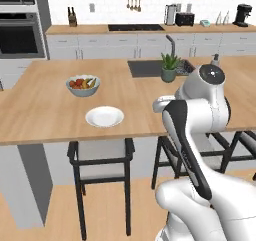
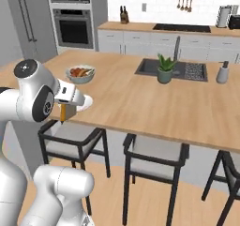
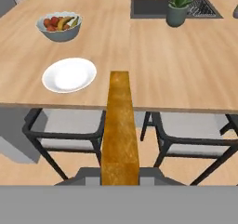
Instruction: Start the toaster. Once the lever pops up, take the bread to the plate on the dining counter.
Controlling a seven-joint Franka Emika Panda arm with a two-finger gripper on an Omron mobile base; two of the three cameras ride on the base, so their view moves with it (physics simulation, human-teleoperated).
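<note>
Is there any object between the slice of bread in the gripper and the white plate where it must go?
Nothing visible blocks it. The gripper holds the bread out over the stools, before the dining counter edge. The plate lies just past that edge, bare wood around it. The fruit bowl stands farther back.

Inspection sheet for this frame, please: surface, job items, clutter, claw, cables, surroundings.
Surface: dining counter, light wood, inset sink.
Job's things: plate near the front edge, nothing on it; bread held edge-on, short of the counter; toaster on the back worktop.
Clutter: fruit bowl, potted plant, soap dispenser.
Claw: claw shut on the bread.
Cables: nothing seen.
Surroundings: stools under the counter, wall oven, cooktop.
</note>
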